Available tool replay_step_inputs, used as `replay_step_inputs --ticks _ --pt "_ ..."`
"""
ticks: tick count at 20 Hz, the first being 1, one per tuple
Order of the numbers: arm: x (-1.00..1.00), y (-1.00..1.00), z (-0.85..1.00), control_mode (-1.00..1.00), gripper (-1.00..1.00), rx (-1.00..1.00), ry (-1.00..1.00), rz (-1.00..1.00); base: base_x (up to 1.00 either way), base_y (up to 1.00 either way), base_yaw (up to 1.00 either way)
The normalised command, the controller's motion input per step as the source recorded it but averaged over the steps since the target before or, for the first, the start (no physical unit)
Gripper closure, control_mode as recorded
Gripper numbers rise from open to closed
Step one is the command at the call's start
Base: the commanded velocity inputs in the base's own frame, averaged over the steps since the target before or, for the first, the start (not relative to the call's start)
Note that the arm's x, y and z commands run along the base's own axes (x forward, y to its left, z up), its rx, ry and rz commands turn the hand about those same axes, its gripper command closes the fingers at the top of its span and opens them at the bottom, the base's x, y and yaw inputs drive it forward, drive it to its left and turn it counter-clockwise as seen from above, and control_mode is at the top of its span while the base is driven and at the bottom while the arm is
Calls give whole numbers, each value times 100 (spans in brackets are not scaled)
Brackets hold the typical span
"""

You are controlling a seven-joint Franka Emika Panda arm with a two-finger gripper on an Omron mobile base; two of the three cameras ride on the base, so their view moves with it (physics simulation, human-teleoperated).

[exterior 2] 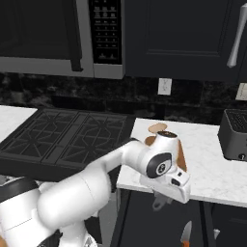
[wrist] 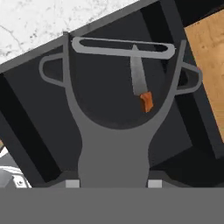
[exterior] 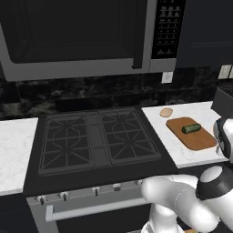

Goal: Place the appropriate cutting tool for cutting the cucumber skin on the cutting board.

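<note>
While the stove (exterior: 98,139) sits left of the white counter (exterior 2: 212,169), the cutting board (exterior: 196,136) rests there with the cucumber (exterior: 191,129) on top. Below the counter edge, the gripper (wrist: 113,181) is clenched around a grey peeler (wrist: 118,122), above a knife (wrist: 141,85).

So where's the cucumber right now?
In the left base view, the cucumber lies on the cutting board, on the counter right of the stove, near a tan round item.
</note>
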Motion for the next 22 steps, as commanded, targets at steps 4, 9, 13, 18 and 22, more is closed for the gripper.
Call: replay_step_inputs --ticks 4,9,13,18,22 --pt "77 -31 27 -100 100 0 -14 5 0 0 0" --pt "98 -6 11 -100 100 0 -9 9 0 0 0" --pt "98 -2 0 -100 100 0 -11 12 0 0 0" --pt "86 0 -13 -100 100 0 -10 13 0 0 0" --pt "83 0 -37 -100 100 2 -2 13 0 0 0"
